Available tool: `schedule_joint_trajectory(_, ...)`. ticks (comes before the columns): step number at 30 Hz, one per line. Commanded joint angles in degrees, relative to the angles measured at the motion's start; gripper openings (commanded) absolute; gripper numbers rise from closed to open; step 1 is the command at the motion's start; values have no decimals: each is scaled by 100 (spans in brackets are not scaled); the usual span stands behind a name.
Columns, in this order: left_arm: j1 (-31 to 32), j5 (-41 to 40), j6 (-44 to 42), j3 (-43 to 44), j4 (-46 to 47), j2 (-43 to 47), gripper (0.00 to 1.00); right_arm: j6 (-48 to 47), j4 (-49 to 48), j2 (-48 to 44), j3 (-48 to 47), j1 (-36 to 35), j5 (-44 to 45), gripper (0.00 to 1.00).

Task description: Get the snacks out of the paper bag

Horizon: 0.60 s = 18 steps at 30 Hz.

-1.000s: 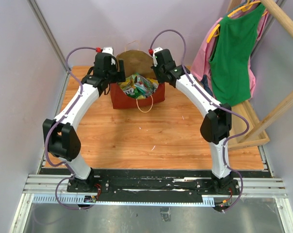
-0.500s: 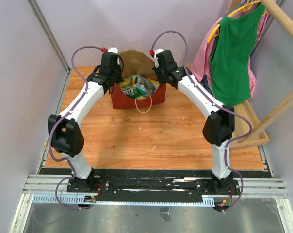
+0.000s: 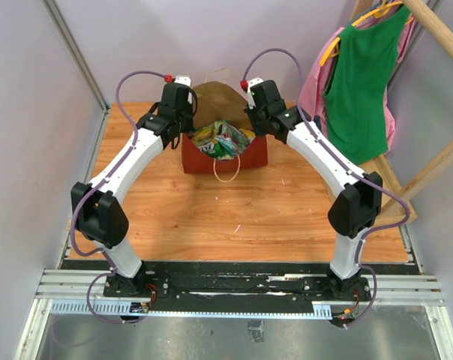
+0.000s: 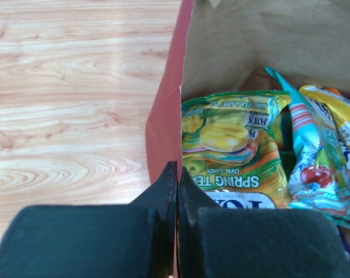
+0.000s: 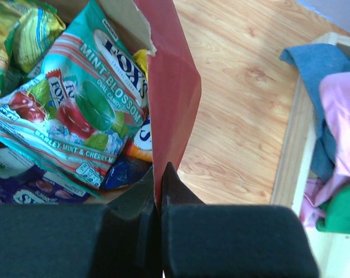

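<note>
The red paper bag stands upright at the back of the wooden table, its mouth open and its beige handle hanging down the front. Snacks fill it. My left gripper is shut on the bag's left wall; in the left wrist view the gripper pinches the rim beside a green-yellow packet and a teal packet. My right gripper is shut on the right wall; in the right wrist view the gripper sits next to a teal-white mint packet, a purple packet and an orange one.
A wooden rack stands at the right edge with a green top and pink cloth hanging on it. Blue and pink garments hang there too, close to the bag's right side. Grey walls close in the left and back.
My left gripper has shut on the bag's left rim. Both arms and the bag have shifted a little to the right.
</note>
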State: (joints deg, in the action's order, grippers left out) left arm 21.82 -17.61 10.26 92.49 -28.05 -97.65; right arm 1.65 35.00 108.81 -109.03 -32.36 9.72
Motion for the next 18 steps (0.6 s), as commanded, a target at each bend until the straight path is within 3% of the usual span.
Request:
schedule_joint_trajectory(1,268,190,-58,193,209,867,1,40,-507,-976,-4,-270,167,1)
schedule_joint_trajectory(11,587,-76,-20,206,-152,1188,1,124,-266,-1599,170,-519,286,1)
schedule_joint_trajectory(18,583,-348,-273,842,-73,66,1,-338,-249,-925,-300,-509,826,1)
